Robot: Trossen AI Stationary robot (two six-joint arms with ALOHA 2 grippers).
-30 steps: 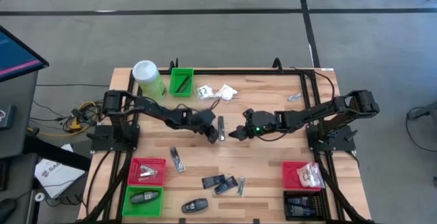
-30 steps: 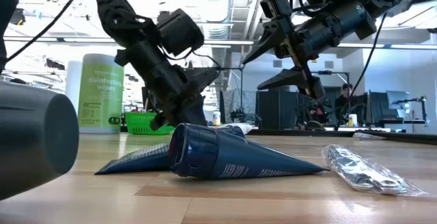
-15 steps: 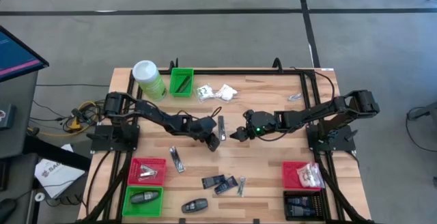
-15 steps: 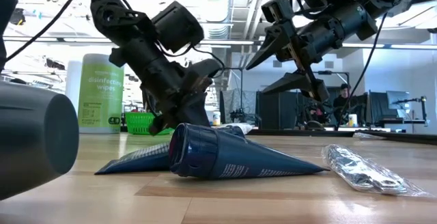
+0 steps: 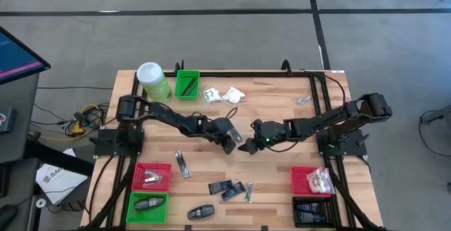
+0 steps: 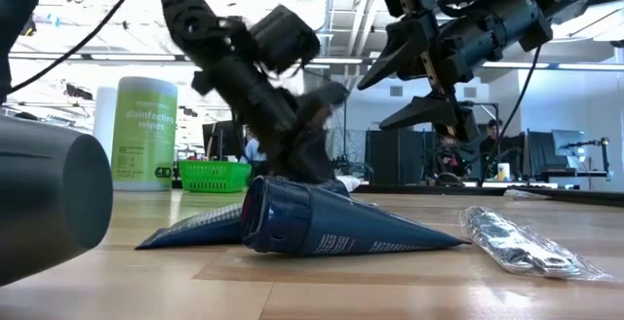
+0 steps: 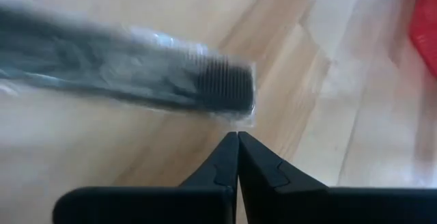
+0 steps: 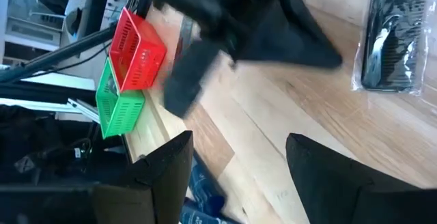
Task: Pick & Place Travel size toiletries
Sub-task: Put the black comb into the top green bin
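A black comb in a clear wrapper (image 7: 143, 80) lies flat on the wooden table near its middle and also shows as the packet (image 8: 389, 39) in the right wrist view. My left gripper (image 7: 237, 138) is shut, its tips right at the wrapper's toothed end. In the high view my left gripper (image 5: 230, 145) is at mid-table. My right gripper (image 5: 246, 146) hangs open just to its right, above the table, holding nothing. More toiletries lie about: white sachets (image 5: 224, 95), dark blue packets (image 5: 229, 187), a silvery packet (image 5: 182, 165) and a black oval piece (image 5: 201, 211). My left gripper's shut fingertips (image 7: 232, 149) slant down beside the wrapper's end (image 7: 240, 118). I cannot tell whether they touch it. The comb lies flat on the table.
A green canister (image 5: 151, 82) and a green bin (image 5: 187, 84) stand at the far left. Near left are a red bin (image 5: 151, 177) and a green bin (image 5: 146, 204); near right are a red bin (image 5: 312, 180) and a black bin (image 5: 312, 211).
My left gripper, still shut, has moved toward the table's right edge, closer to my right gripper.
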